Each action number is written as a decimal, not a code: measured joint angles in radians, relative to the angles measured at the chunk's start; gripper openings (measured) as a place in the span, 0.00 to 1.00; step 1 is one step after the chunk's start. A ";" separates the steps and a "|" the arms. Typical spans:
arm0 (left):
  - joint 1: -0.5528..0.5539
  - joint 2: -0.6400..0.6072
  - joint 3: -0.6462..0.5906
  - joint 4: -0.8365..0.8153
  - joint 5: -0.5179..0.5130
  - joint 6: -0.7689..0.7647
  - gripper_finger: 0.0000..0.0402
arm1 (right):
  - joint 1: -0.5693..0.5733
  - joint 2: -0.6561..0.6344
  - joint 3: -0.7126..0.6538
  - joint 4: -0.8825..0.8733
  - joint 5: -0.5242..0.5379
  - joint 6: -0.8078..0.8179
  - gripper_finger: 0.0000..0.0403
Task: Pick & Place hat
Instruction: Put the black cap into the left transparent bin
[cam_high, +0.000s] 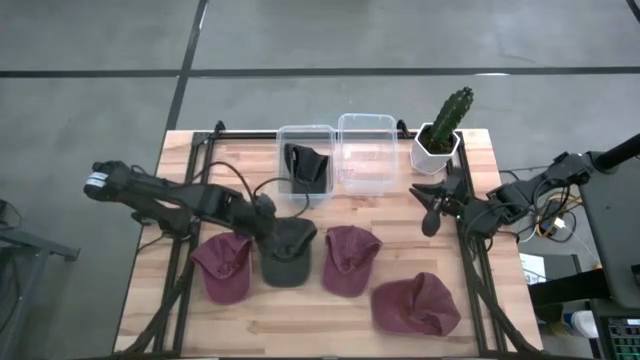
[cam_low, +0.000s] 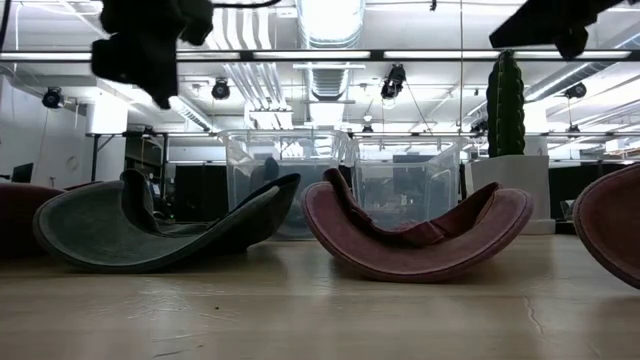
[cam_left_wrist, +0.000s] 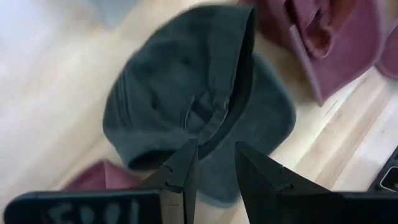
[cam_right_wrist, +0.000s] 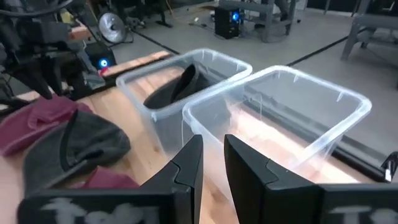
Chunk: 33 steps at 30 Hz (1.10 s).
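- the left gripper (cam_high: 268, 214) is hanging just above the dark grey hat (cam_high: 288, 250), at that hat's left edge; its fingers (cam_left_wrist: 180, 171) are standing a little apart with nothing between them.
- the dark grey hat is lying crown-down on the table (cam_high: 480, 170), between the maroon hat on the left (cam_high: 224, 265) and the middle maroon hat (cam_high: 350, 258); a 4th hat, also maroon (cam_high: 418, 304), is sitting nearer the front right corner.
- in the left wrist view the folded brim ridge (cam_left_wrist: 239, 81) is running straight away from the fingers, so they are straddling its line rather than crossing it; the left arm is plainly the nearer one.
- the left bin (cam_high: 307, 160) is already holding a dark hat (cam_high: 308, 166); the right bin (cam_high: 366, 148) looks bare, though its clear walls are making that hard to confirm.
- the right gripper (cam_high: 432, 205) is waiting near the potted cactus (cam_high: 445, 125), its fingers close together and gripping nothing.
- white lettering is showing on both wrist mounts, but none of it is readable.
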 joint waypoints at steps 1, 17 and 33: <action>-0.008 0.000 -0.011 0.000 0.001 -0.029 0.25 | 0.000 -0.002 -0.011 0.000 -0.001 0.005 0.15; -0.049 0.000 -0.092 0.001 0.034 -0.245 0.25 | 0.000 0.004 -0.043 0.001 -0.001 0.015 0.15; -0.049 0.000 -0.159 0.012 0.029 -0.315 0.25 | 0.000 0.004 -0.043 0.000 -0.001 0.011 0.15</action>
